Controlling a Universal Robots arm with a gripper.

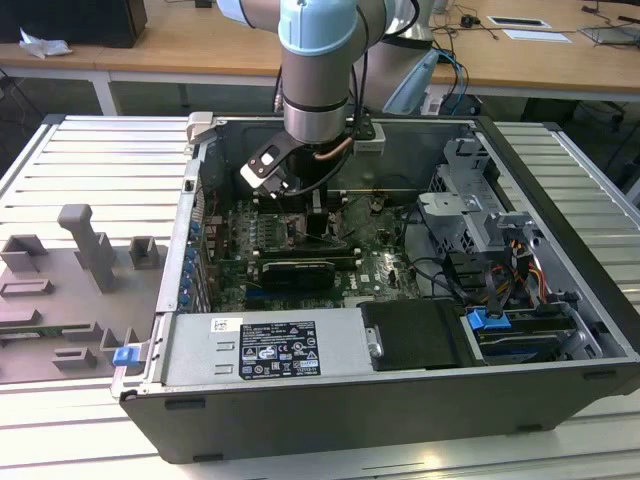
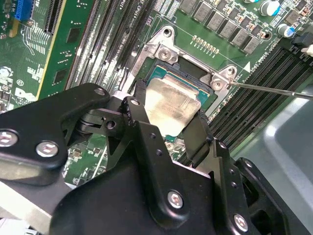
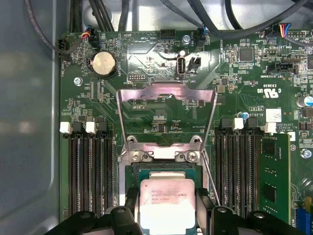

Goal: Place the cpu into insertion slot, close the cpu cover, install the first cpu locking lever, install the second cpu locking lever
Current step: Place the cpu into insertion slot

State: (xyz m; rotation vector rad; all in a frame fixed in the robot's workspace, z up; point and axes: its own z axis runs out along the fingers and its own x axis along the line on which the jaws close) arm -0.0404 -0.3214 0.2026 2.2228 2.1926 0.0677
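Small flat silver-beige square cpu is held in the black gripper, closed on its edges, at the silver-rimmed square insertion slot. Seating is unconfirmed. Silvery windowed cpu cover is open, and the thin wire locking lever is judged unlatched.

The cpu is topped with dull, faintly brushed silver-beige metal. The cpu cover is seen as thin, shiny bare metal. The fingers of the gripper are finished in matt black, and the circuit board is coated in glossy green.

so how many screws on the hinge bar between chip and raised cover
2. One screw sits near one end of the bar, the other near the opposite end. The gripper holding the chip may hide more.
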